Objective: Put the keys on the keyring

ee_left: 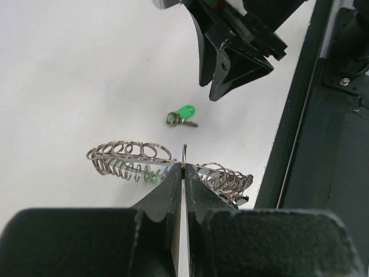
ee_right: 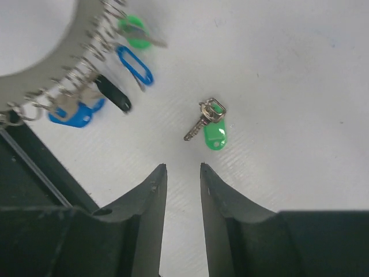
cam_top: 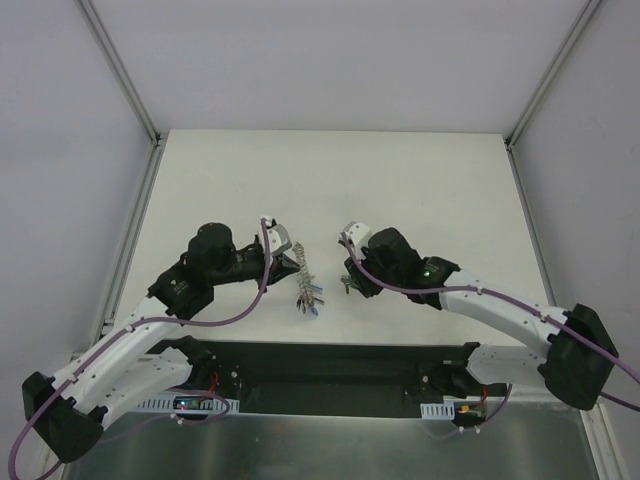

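Observation:
My left gripper (ee_left: pixel 184 166) is shut on the edge of the keyring (ee_left: pixel 130 158) and holds it upright above the table. In the top view the left gripper (cam_top: pixel 283 250) has the ring's keys (cam_top: pixel 308 298) hanging below it. In the right wrist view the grey keyring (ee_right: pixel 52 81) carries green (ee_right: pixel 134 30), blue (ee_right: pixel 134 63) and black (ee_right: pixel 112 95) keys. A loose green-headed key (ee_right: pixel 210 128) lies on the table just ahead of my open, empty right gripper (ee_right: pixel 183 168). It also shows in the left wrist view (ee_left: pixel 183 114), below the right gripper's fingers (ee_left: pixel 222 63).
The white table (cam_top: pixel 330 180) is walled by grey panels on three sides. A dark metal rail (ee_left: pixel 323 144) runs along the near edge, close to the keyring. The arm bases and cables (cam_top: pixel 200 395) sit at the front.

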Tool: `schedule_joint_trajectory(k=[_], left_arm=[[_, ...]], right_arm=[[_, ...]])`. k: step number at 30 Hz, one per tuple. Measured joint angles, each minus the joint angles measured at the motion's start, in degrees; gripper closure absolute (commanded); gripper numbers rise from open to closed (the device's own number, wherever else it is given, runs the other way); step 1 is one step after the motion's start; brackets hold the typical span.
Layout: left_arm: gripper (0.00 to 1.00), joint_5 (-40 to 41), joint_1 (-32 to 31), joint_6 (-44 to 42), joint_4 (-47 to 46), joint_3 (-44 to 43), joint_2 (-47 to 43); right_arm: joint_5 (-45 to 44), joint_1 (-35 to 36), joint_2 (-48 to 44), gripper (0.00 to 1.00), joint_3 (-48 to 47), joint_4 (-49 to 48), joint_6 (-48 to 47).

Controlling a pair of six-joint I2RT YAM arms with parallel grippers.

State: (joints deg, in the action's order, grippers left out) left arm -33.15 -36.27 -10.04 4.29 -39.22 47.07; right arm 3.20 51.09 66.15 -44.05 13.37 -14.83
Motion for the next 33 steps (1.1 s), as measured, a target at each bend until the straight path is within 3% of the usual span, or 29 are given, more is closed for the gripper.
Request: schedule_joint_trajectory(k=[11,17,25,33], left_arm=[[1.00,10.93,0.22,-4.50,11.10,0.90,-8.22],[1.00,16.50,3.15,-4.11,12.90,0.92,-8.68],[1.00,20.87,4.13,-3.28,13.62,1.16,-12.09],[1.00,21.40,4.13,-2.64,14.03,1.73,-15.28]], right_arm=[[1.01,-5.86,18.71,0.63,-8.94,1.29,0.28],[-9.16,-2.10,22.36,0.61,-15.02,3.13,16.46],[-26.64,6.25,26.25,0.70,-16.59,9.81,41.05],[-34.82,8.07,34.42,0.72,-23.78,14.91,56.72]])
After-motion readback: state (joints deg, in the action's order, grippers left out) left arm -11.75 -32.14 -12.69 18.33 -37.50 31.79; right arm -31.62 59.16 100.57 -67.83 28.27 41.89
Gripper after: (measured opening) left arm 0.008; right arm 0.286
